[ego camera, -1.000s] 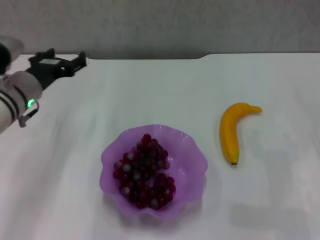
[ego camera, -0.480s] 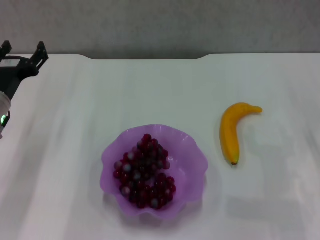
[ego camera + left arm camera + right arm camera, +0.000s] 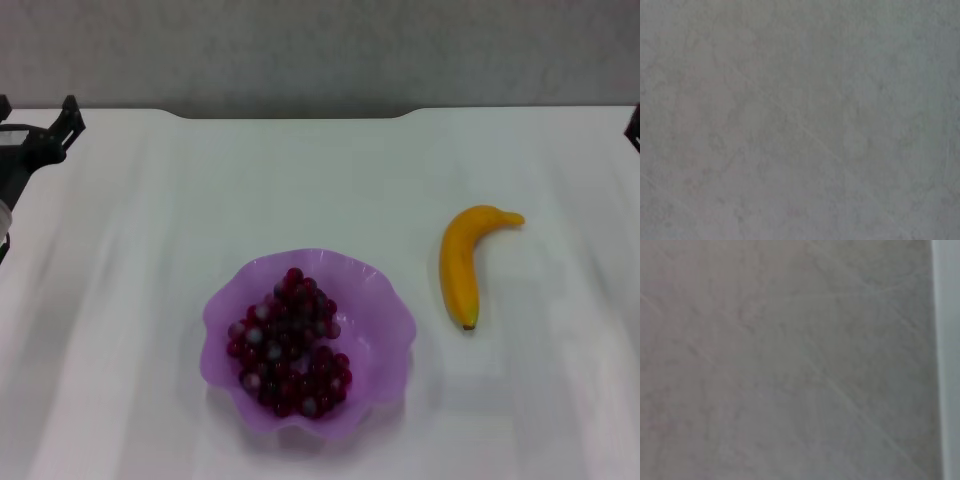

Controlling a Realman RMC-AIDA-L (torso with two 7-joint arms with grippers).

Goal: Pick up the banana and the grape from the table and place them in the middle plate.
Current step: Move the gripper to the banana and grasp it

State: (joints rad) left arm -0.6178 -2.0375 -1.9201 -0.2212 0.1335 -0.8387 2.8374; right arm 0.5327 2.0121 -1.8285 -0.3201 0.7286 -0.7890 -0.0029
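Note:
The grape bunch (image 3: 288, 345), dark red-purple, lies inside the purple scalloped middle plate (image 3: 385, 310) at the front middle of the table. The yellow banana (image 3: 460, 262) lies on the table to the right of the plate, apart from it, dark tip toward the front. My left gripper (image 3: 38, 110) is at the far left edge near the table's back, open and empty, far from the plate. Only a dark sliver of my right gripper (image 3: 634, 125) shows at the far right edge. Both wrist views show a plain grey surface, the right one also a pale strip at its right edge.
The white table (image 3: 300, 190) ends at a grey wall (image 3: 320, 50) at the back. Nothing else stands on it.
My left arm has drawn back to the left, almost out of the head view. A sliver of the right gripper has come into view at the right edge. Plate, grapes and banana have not moved.

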